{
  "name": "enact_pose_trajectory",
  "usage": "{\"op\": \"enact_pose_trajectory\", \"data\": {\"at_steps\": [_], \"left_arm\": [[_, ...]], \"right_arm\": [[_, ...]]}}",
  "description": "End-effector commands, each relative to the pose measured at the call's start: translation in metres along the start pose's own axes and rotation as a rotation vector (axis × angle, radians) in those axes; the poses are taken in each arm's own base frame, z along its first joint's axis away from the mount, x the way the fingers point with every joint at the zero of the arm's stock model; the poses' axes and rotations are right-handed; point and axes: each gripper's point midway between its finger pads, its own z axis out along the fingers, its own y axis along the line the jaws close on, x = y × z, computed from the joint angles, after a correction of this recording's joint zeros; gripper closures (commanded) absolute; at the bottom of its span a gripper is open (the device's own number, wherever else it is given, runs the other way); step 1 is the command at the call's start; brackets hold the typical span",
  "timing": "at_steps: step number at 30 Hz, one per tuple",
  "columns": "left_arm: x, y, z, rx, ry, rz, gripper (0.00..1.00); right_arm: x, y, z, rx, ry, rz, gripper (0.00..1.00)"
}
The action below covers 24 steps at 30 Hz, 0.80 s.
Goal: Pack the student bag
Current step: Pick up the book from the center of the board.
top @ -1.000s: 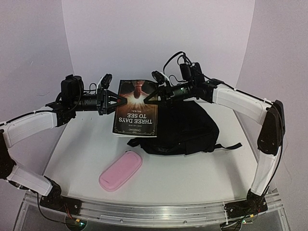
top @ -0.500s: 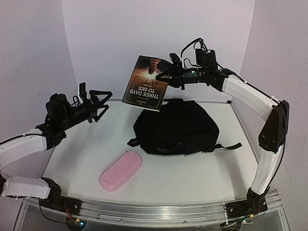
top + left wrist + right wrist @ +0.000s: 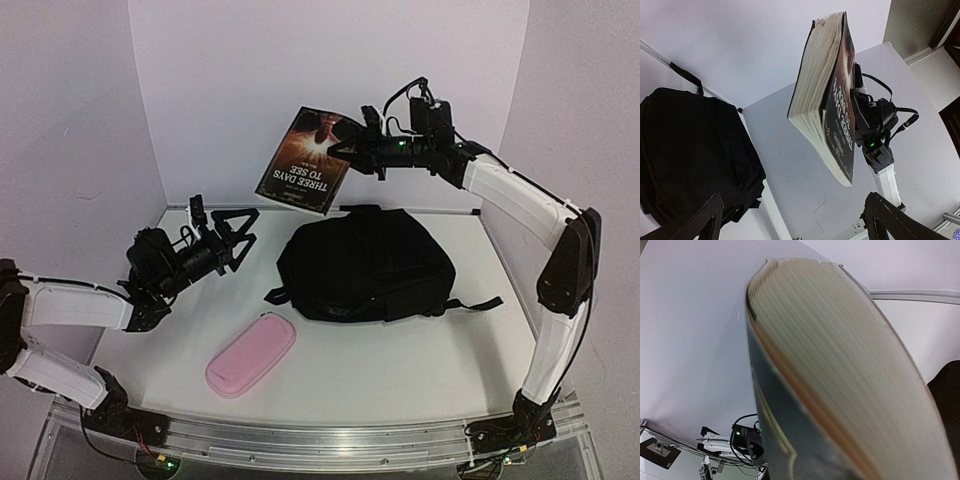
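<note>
The student bag is a black fabric backpack lying flat on the table's middle right, its straps trailing to the right. A dark paperback book hangs in the air above the bag's far left corner, and my right gripper is shut on its right edge. In the left wrist view the book shows its page edges, with the bag at left. My left gripper is open and empty, low over the table to the left of the bag. The book fills the right wrist view and hides the fingers.
A pink zip pencil case lies on the table in front of the bag, near the front left. White walls close the back and both sides. The bag's loose strap reaches toward the right arm.
My left gripper opened, let go of the book and drew back left and down toward the table. My right gripper lifted the book up and back, tilting it.
</note>
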Motion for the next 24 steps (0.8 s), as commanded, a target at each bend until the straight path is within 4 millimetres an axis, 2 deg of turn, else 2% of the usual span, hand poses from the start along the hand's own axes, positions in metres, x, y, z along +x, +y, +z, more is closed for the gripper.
{"op": "enact_pose_trajectory", "data": {"at_steps": [1, 5, 10, 16, 24], "left_arm": [[-0.009, -0.042, 0.028, 0.197, -0.077, 0.009, 0.01], [-0.001, -0.051, 0.047, 0.310, -0.078, -0.001, 0.09], [0.006, -0.060, 0.056, 0.383, -0.085, 0.010, 0.16], [0.007, -0.062, 0.047, 0.378, -0.099, 0.022, 0.15], [0.003, -0.078, 0.037, 0.411, -0.106, 0.044, 0.16]], "right_arm": [[-0.026, 0.035, -0.004, -0.159, -0.100, 0.000, 1.00], [-0.025, 0.033, -0.003, -0.217, -0.126, 0.049, 1.00], [-0.020, 0.027, -0.004, -0.214, -0.136, 0.062, 1.00], [-0.020, 0.028, -0.006, -0.216, -0.140, 0.052, 1.00], [-0.015, 0.024, -0.003, -0.252, -0.132, 0.069, 1.00]]}}
